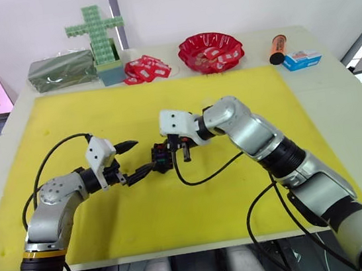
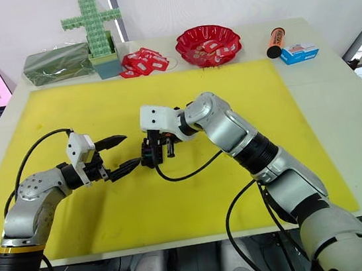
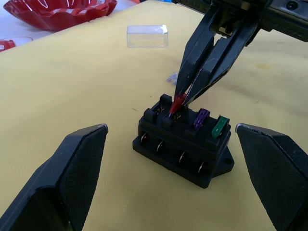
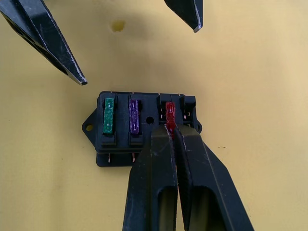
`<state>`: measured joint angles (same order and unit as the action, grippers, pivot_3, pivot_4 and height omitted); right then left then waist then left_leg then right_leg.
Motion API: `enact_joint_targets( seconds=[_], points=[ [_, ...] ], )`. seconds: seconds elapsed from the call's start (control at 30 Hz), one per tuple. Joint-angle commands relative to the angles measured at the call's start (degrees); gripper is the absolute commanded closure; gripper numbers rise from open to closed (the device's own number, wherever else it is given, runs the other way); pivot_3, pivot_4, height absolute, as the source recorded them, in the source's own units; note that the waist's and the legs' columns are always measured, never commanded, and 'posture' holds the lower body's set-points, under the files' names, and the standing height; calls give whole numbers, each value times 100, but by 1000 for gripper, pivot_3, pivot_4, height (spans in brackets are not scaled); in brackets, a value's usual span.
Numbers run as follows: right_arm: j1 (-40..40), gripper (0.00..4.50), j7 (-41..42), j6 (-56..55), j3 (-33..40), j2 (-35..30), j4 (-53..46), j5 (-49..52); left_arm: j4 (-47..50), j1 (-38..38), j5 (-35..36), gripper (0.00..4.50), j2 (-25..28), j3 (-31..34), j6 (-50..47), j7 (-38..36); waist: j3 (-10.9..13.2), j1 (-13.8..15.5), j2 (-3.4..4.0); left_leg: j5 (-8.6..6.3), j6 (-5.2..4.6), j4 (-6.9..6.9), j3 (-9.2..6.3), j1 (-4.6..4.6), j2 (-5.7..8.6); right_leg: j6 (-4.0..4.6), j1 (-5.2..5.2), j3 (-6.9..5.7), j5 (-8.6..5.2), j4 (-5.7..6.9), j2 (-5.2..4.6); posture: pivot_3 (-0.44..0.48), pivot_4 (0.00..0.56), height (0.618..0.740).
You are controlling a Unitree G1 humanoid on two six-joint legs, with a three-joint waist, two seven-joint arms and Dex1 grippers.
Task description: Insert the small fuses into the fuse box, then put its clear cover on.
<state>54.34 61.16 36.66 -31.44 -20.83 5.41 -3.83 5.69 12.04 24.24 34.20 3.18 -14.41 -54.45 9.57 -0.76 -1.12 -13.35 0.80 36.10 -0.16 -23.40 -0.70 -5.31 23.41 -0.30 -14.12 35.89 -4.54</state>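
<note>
Above the yellow mat (image 1: 66,124), my left gripper (image 3: 168,183) spreads wide before the fuse box (image 3: 185,144), where green fuse (image 3: 219,127) and purple fuse (image 3: 202,117) sit slotted. My right gripper (image 4: 171,137) pinches the red fuse (image 4: 169,111) at its slot. Beyond lies the clear cover (image 3: 147,36).

Small black fuse box (image 4: 143,126) flat on the yellow mat, green fuse (image 4: 109,116) and purple fuse (image 4: 134,116) pushed into slots, red fuse (image 4: 170,112) held over the third slot, clear cover (image 3: 147,36) lying well apart.
</note>
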Motion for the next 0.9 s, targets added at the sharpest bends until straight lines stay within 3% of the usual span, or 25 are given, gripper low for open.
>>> enact_joint_targets(
  seconds=[0.03,0.6,0.9],
  points=[
    [130,4471,41,1,-26,33,-128,-40,171,33,7,0,49,92,50,26,0,0,0,0,0,0,0,0,0,0,0,0,0,0,0,0,150,740],
    [244,4471,168,60,-45,10,-146,-53,218,35,20,0,48,75,4,84,0,-1,0,0,0,0,0,0,0,0,0,0,0,0,0,0,150,740],
    [651,4471,205,631,660,-2,-196,470,242,41,45,0,43,60,-22,77,1,5,1,0,0,0,-1,0,0,0,2,0,0,2,0,0,150,740]
  ],
)
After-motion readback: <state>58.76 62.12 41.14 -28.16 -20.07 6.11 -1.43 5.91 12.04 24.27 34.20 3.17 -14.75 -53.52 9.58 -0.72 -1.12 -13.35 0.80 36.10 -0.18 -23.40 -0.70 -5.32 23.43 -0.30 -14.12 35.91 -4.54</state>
